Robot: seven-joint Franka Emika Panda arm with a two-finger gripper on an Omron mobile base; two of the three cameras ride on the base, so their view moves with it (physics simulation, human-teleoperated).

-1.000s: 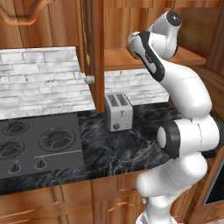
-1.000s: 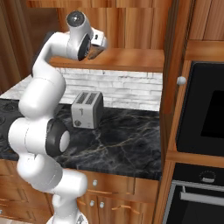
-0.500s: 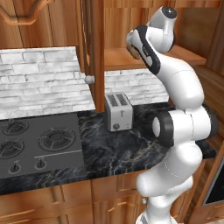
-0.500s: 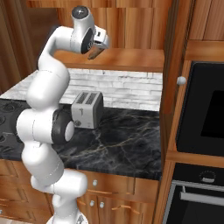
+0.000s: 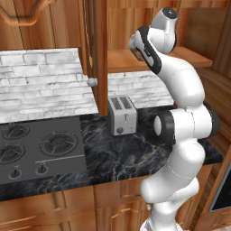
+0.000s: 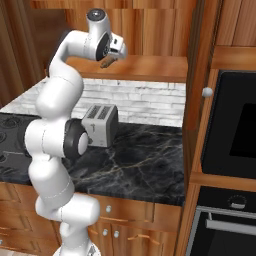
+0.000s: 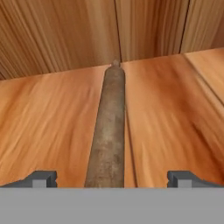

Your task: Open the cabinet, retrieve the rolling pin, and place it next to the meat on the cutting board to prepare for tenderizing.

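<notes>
a: where's the rolling pin?

b: lying on the shelf inside the open cabinet, running straight away between the fingertips.

a: and the end effector?

b: spread wide, holding nothing. i'd ease lower, keep the rod centred, then pinch across its thick middle, not a handle.

A home kitchen: a dark marble counter with a toaster, a gas stove, wooden cabinets and a built-in oven.
</notes>
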